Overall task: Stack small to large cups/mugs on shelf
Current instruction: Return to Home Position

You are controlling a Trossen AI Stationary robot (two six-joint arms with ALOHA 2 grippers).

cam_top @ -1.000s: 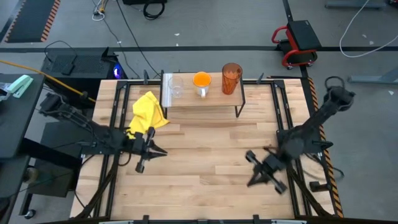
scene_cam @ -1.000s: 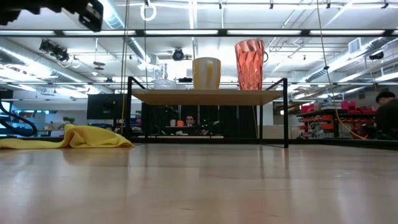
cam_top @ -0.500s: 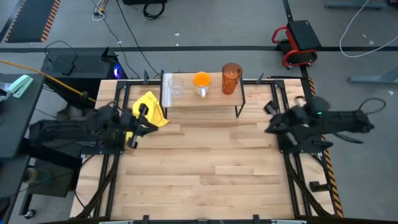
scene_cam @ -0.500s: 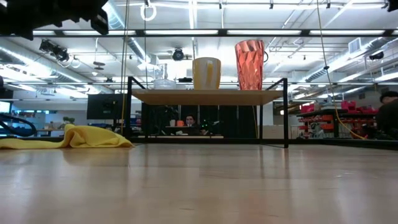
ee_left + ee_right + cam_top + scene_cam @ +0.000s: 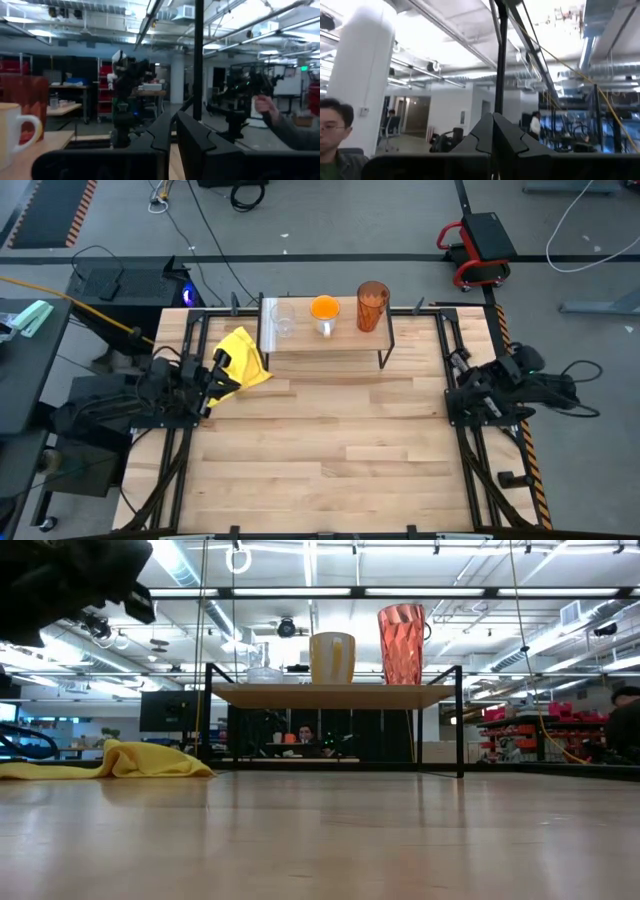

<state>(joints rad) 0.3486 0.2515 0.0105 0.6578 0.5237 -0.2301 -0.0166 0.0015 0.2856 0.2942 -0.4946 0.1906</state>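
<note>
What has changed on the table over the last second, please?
Both arms pulled back from the middle of the table: the left end effector to the left edge by the yellow cloth, the right end effector to the right edge. Neither took hold of anything. The glass cup, orange mug and tumbler stayed on the shelf.

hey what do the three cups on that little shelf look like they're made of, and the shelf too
Small clear cup: see-through, likely glass, possibly clear plastic. Orange mug: opaque and smooth, probably glazed ceramic. Tall tumbler: translucent amber-red with faceted walls, so tinted glass or acrylic. Shelf: pale wood-look board on thin black legs, apparently metal.
</note>
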